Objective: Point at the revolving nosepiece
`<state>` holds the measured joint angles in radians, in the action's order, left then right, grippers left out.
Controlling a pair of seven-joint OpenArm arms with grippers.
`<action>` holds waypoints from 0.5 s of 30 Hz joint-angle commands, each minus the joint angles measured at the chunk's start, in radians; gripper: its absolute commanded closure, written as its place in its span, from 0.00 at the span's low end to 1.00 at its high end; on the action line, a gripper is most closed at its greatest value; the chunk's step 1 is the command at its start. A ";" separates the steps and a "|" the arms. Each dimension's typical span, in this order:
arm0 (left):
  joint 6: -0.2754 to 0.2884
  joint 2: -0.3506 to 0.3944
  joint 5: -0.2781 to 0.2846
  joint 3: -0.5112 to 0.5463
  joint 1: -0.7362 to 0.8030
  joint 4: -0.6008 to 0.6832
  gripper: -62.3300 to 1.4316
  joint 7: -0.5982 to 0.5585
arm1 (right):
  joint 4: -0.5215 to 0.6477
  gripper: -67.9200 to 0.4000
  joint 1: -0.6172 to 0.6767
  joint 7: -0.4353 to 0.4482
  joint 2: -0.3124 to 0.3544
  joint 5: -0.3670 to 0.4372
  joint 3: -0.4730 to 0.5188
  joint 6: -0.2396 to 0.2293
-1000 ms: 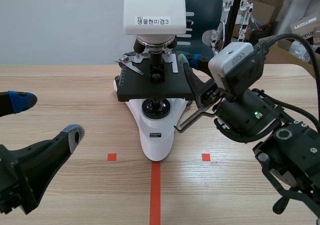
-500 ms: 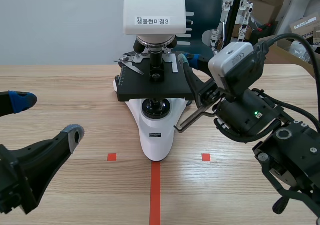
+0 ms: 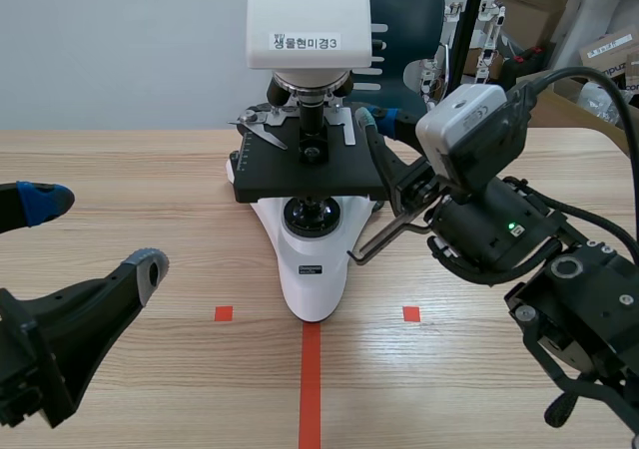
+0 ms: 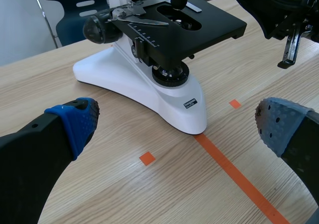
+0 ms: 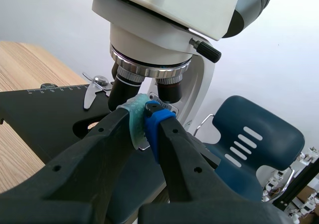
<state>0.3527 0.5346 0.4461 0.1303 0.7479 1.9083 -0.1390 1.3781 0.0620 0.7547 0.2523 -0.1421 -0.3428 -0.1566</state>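
Observation:
A white microscope (image 3: pixel 308 30) with a black stage (image 3: pixel 305 170) stands at the table's middle. Its revolving nosepiece (image 3: pixel 308 92) sits under the white head, with objectives hanging from it. In the right wrist view the nosepiece (image 5: pixel 149 67) is a silver ring just above and ahead of my right gripper (image 5: pixel 147 115), which is shut with its pads pressed together and nothing between them. The same gripper (image 3: pixel 373 121) ends beside the stage's right rear. My left gripper (image 3: pixel 95 231) is open, low at the left, well clear of the microscope base (image 4: pixel 149 94).
A dark blue chair (image 3: pixel 404 20) stands behind the table. Cardboard boxes (image 3: pixel 609 55) and a stand fill the back right. Orange-red tape marks (image 3: pixel 311 379) lie in front of the microscope.

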 commanded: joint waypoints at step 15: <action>0.001 -0.002 0.013 -0.005 -0.003 0.008 0.00 -0.018 | 0.063 0.15 0.092 0.126 0.086 0.065 0.002 0.003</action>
<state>0.3523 0.5346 0.4458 0.1303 0.7479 1.9083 -0.1390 1.3983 0.1497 0.8646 0.3058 -0.0937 -0.3428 -0.1566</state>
